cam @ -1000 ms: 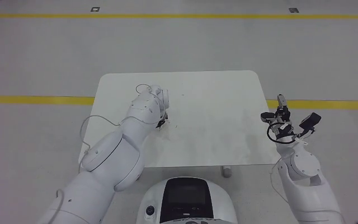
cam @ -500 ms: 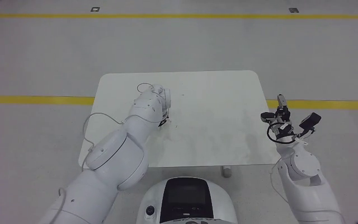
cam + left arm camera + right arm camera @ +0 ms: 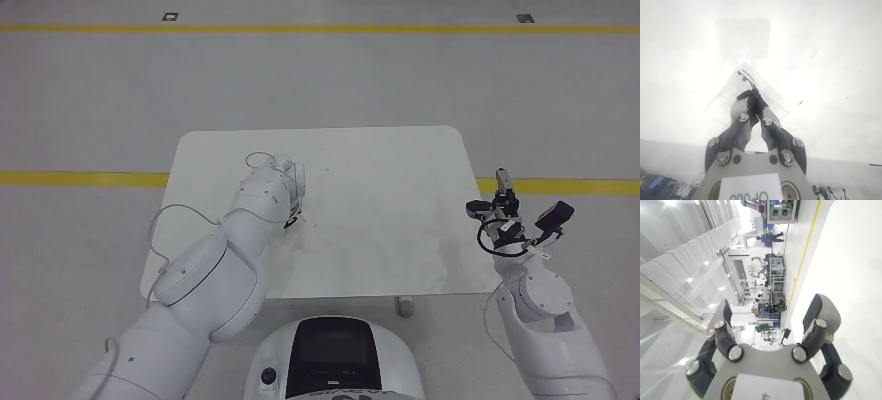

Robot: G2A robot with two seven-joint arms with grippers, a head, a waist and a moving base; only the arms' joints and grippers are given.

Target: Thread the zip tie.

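Left wrist view: left hand (image 3: 755, 100) is pinched tight on the black zip tie (image 3: 750, 84), right over a clear plate (image 3: 770, 89) lying on the worktop's (image 3: 400, 200) left half. Over on the right, right hand (image 3: 771, 306) hangs just past the worktop's edge, fingers spread wide.

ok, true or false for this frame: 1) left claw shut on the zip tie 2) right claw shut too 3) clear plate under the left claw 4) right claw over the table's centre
1. The left claw is shut on the zip tie: true. It pinches the thin black strand.
2. The right claw is shut: false. It is open and empty.
3. A clear plate lies on the table beneath the left claw: true.
4. The right claw is over the table's centre: false. It sits beyond the table's right edge.
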